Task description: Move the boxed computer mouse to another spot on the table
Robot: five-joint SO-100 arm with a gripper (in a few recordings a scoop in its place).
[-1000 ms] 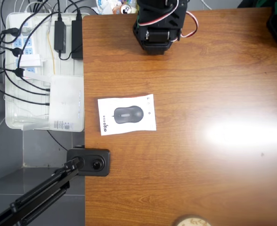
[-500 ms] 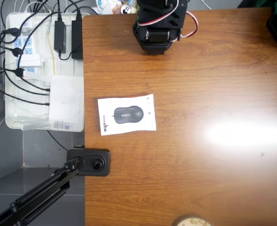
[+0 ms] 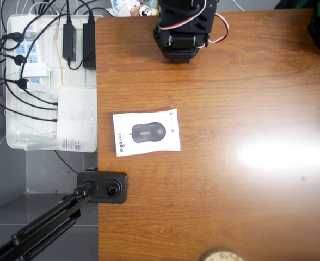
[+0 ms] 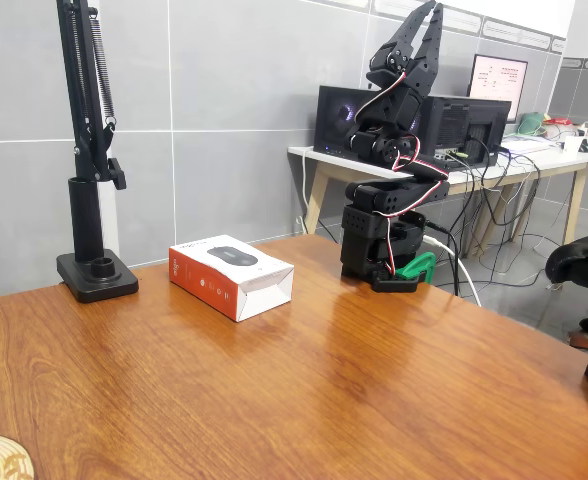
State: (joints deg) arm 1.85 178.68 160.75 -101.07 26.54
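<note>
The boxed computer mouse (image 3: 146, 132) lies flat on the table (image 3: 247, 206) near its left edge in the overhead view, a white lid with a dark grey mouse printed on it. The fixed view shows the boxed computer mouse (image 4: 231, 275) with orange-red sides, resting on the glossy wood table (image 4: 324, 400). The black arm (image 3: 183, 27) stands folded at the far edge. My gripper (image 4: 431, 10) points straight up high above its base, fingers apart and holding nothing, well away from the box.
A white tray of power strips (image 3: 18, 81) and a white router-like device (image 3: 77, 117) sit off the table's left edge. A black stand base (image 3: 103, 186) clamps near the box, also the stand base (image 4: 96, 275). A round coaster (image 3: 221, 255) lies at the near edge.
</note>
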